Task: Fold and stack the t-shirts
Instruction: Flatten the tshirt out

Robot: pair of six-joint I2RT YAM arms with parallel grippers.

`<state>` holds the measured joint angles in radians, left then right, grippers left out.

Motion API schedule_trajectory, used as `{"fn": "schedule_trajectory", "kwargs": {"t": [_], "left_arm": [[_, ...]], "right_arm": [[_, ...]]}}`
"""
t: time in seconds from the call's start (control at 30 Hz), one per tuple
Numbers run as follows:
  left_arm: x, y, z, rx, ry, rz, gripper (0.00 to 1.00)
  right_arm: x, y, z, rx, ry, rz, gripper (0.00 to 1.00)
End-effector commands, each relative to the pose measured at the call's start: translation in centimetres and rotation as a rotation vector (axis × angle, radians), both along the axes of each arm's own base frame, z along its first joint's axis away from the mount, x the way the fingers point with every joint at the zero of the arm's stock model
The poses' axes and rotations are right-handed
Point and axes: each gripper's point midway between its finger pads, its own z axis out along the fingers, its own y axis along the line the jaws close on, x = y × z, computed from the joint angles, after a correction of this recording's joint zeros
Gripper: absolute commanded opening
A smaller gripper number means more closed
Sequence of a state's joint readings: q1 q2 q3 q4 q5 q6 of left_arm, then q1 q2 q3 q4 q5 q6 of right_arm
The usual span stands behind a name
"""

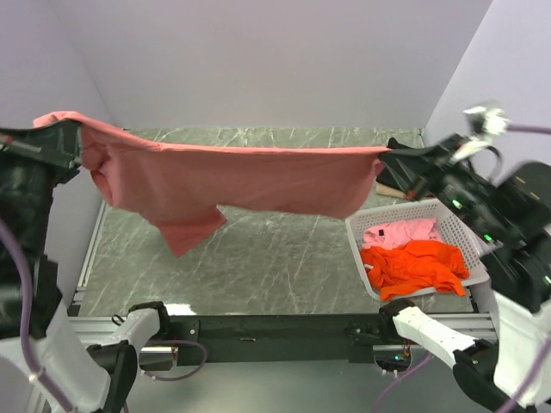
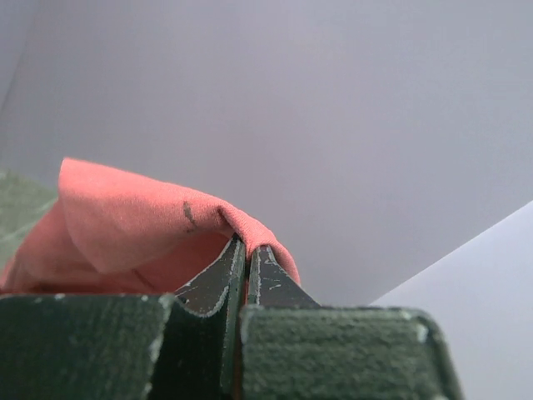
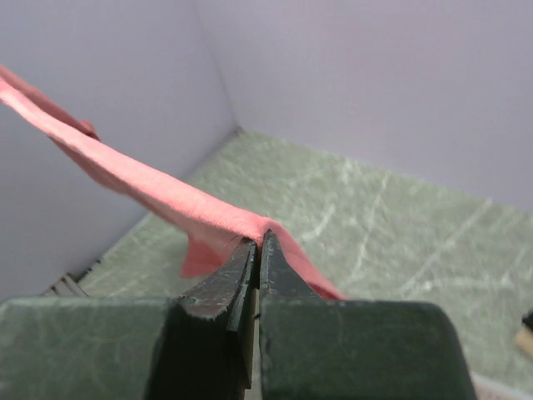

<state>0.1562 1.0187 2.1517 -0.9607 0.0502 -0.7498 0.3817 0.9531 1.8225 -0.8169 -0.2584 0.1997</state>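
Both arms high, spread wide! Left gripper jaws pinched tight on one end of large dusty brick-red cloth t-shirt. Right gripper clamped on opposite end. Shirt stretched between them above green marble table, sleeve dangling. Soft pink t-shirt and bright orange t-shirt crumpled in white plastic lattice basket, right side.

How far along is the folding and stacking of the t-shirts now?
Done: a folded stack is visible. In hand: the left gripper and right gripper hold the brick-red t-shirt stretched above the table. Remaining: folding it, then the pink t-shirt and orange t-shirt, crumpled in the basket.
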Motion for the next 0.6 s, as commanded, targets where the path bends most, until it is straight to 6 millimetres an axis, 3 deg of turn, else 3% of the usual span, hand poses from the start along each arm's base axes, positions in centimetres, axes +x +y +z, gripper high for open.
{"fn": "schedule_trajectory", "kwargs": {"t": [0.0, 0.17, 0.27, 0.37, 0.43, 0.47, 0.57], "left_arm": [[-1.9, 0.5, 4.2, 0.002, -0.16, 0.04, 0.01], [-3.9, 1.4, 6.8, -0.029, -0.282, 0.104, 0.01], [-2.5, 1.9, 6.4, -0.039, -0.279, 0.116, 0.01], [2.0, 1.3, 3.9, -0.022, -0.183, 0.052, 0.01], [5.9, 0.0, 0.5, -0.023, -0.072, -0.051, 0.01], [8.6, -0.1, -1.6, -0.033, 0.003, -0.08, 0.01], [14.5, -1.6, -7.9, -0.045, 0.194, -0.223, 0.01]], "right_arm": [[-3.5, -0.6, 5.5, 0.062, -0.197, 0.042, 0.0], [-6.0, -1.3, 9.3, 0.13, -0.327, 0.06, 0.0], [-4.4, -0.7, 8.7, 0.122, -0.306, 0.056, 0.0], [-1.0, 0.3, 5.9, 0.083, -0.23, 0.037, 0.0], [1.3, 0.8, 4.3, 0.059, -0.2, 0.017, 0.0], [3.0, 1.2, 2.1, 0.033, -0.148, 0.008, 0.0], [7.4, 2.1, -2.0, -0.037, -0.046, -0.035, 0.0]]}}
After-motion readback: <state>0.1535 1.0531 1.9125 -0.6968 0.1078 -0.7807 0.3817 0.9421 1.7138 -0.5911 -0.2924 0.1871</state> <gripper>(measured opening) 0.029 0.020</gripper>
